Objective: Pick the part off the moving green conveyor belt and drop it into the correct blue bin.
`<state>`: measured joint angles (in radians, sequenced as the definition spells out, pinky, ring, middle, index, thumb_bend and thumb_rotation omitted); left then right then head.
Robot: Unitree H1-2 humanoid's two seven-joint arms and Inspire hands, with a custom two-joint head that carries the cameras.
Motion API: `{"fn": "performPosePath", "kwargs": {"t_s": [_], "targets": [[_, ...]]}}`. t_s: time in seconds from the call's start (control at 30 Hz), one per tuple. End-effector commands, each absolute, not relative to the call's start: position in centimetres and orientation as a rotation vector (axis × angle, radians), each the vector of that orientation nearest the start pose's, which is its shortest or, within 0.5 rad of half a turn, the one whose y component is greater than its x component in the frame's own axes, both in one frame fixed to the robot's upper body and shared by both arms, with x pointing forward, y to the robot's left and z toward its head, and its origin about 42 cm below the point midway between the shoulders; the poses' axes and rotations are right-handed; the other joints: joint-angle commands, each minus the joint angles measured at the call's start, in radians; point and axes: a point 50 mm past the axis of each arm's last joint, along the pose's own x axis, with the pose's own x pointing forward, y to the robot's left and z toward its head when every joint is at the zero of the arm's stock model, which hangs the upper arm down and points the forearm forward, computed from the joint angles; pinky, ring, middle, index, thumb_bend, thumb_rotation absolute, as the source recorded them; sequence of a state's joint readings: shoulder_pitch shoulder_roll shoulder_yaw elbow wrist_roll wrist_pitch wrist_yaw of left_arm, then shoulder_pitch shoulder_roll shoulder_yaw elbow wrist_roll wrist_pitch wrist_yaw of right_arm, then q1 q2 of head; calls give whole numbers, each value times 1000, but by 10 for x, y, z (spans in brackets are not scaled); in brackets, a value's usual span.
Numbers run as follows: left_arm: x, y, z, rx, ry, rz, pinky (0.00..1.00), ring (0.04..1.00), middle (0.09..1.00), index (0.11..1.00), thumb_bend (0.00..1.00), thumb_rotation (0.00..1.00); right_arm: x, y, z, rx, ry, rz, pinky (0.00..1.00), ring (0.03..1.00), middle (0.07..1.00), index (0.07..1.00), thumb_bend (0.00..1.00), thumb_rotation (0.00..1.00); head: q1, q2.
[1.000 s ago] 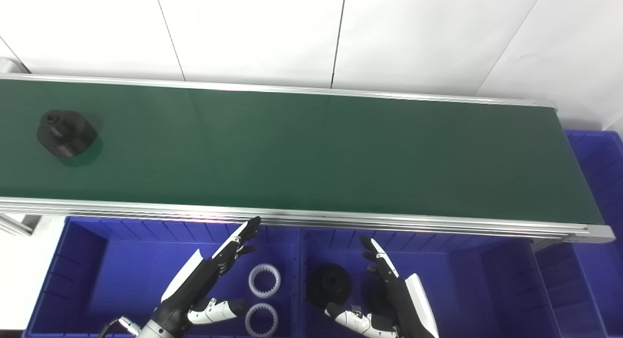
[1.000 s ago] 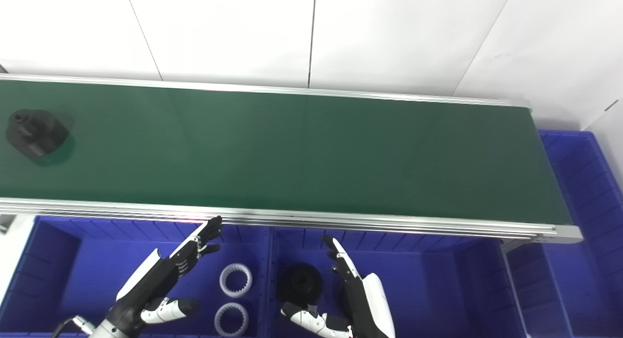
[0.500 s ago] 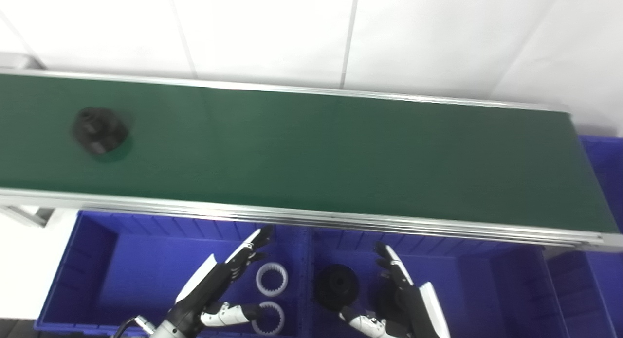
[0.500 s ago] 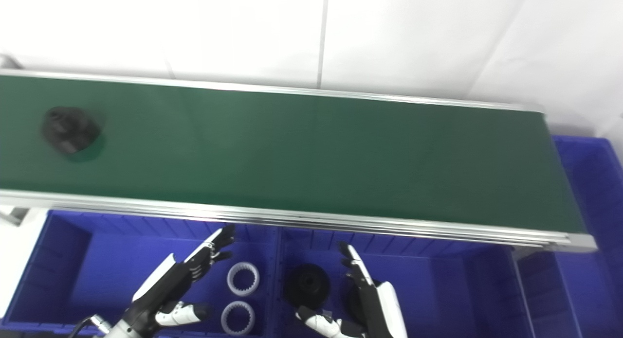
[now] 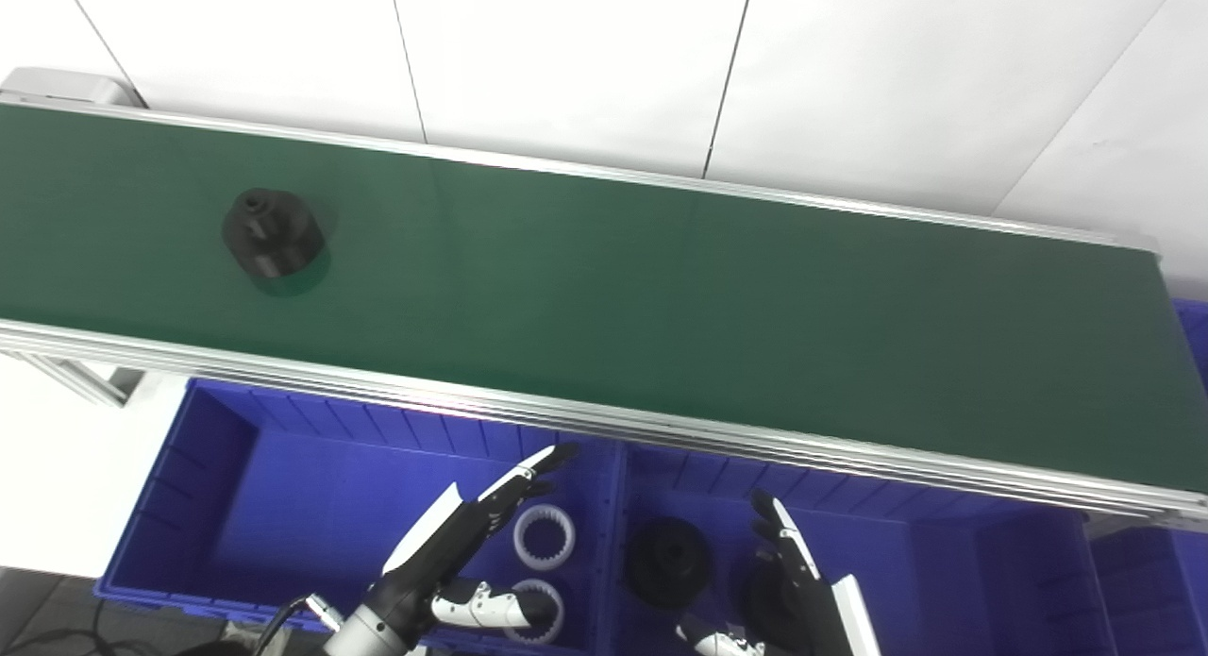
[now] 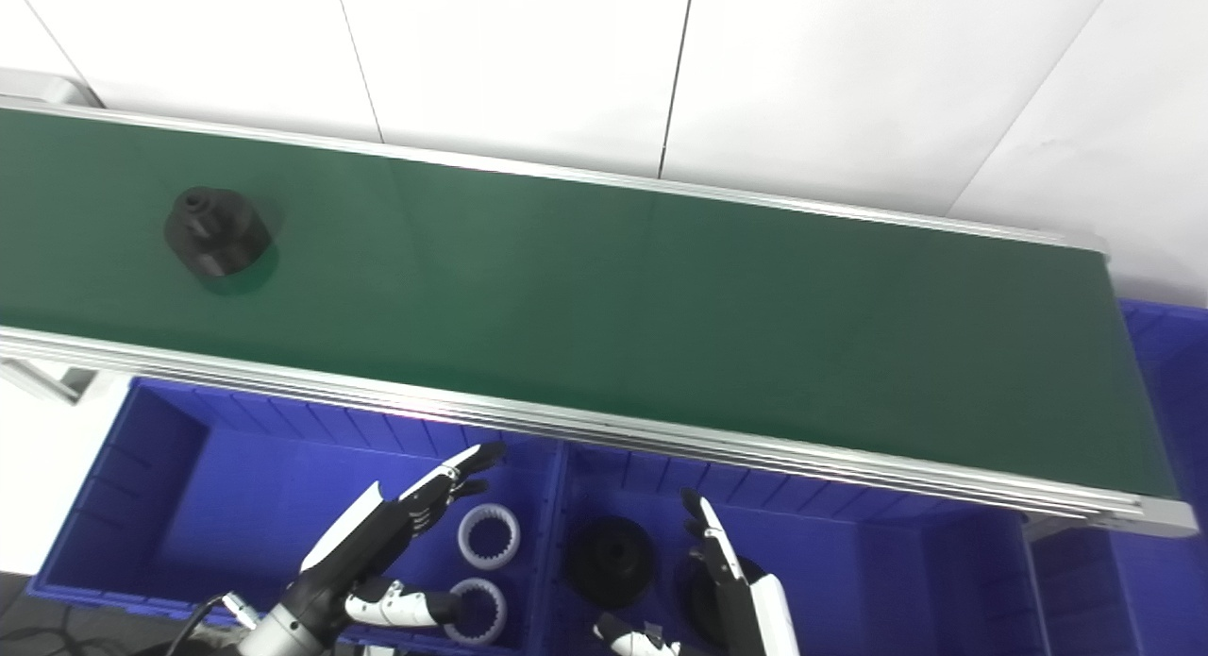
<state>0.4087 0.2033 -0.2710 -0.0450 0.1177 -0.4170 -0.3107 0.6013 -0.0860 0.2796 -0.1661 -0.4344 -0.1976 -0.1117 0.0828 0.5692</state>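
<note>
Black round plastic part (image 5: 274, 233) on far-left of green conveyor belt (image 5: 661, 297), untouched, left robot hand (image 5: 472, 533) fingers spread wide, empty, over left blue bin (image 5: 236, 467) w/ two white toothed rings (image 5: 544, 537), right robot hand (image 5: 802, 590) also spread, empty, over mid blue bin (image 5: 944, 562) w/ black round parts (image 5: 668, 562).

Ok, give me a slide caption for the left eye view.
Black part rides the green belt; both open hands wait over blue bins.
</note>
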Motion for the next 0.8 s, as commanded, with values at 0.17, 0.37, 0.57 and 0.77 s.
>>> {"fn": "performPosePath", "kwargs": {"t_s": [0.17,0.37,0.57,0.77], "targets": [[124,197,42,198,-52,-539,867,947,936,897,802,611,77,-185,58,-370,46,122,820,898,937,946,788,390,26,-39],[129,193,40,190,-60,-510,855,943,935,894,797,619,87,-188,72,-354,-56,102,825,893,932,947,763,361,30,-54],[138,190,37,110,-59,-462,792,897,921,880,765,569,112,-188,99,-348,-178,119,861,921,952,955,761,354,20,-62],[142,190,35,151,-63,-447,752,871,914,875,769,612,147,-179,131,-362,-275,131,858,946,964,956,809,381,-6,-69]]}}
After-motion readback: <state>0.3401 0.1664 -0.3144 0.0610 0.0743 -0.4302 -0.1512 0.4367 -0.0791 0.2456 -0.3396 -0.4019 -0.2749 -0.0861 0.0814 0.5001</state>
